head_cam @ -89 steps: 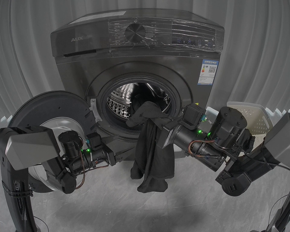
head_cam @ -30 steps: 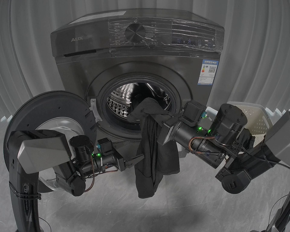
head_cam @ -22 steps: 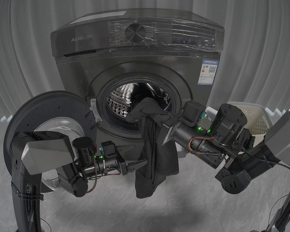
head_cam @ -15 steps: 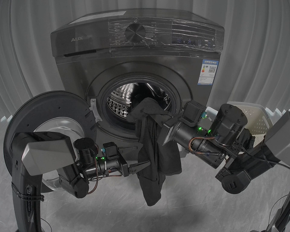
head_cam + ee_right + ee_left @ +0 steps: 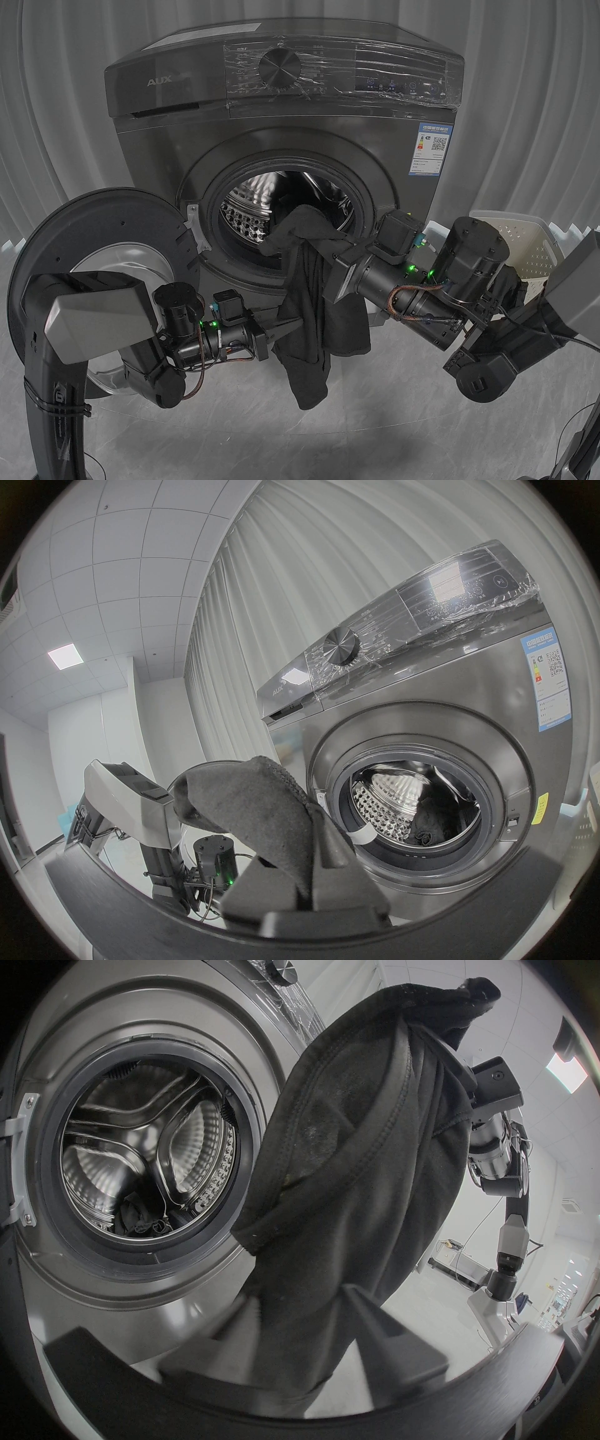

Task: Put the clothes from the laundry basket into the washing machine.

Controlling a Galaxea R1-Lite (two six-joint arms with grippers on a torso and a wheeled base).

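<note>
While the door point(image 5: 106, 225) is standing swung open at far left, the left gripper point(image 5: 292, 325) is hovering low in front of the washer point(image 5: 187, 144), its fingers point(image 5: 387, 1347) spread apart with the lower folds of the garment point(image 5: 322, 312) hanging between them. That dark garment is dangling in front of the drum point(image 5: 250, 206) opening, its top bunched near the rim and its long tail trailing down toward the floor point(image 5: 387, 400). Inside the drum another dark piece point(image 5: 134, 1217) is lying at the bottom. Right of the opening, the right gripper point(image 5: 310, 855) is clamping the garment's upper end, cloth draping over its closed fingers. Farther right, the white basket point(image 5: 531, 240) is sitting beside the washer, behind the right arm; its contents cannot be made out.
</note>
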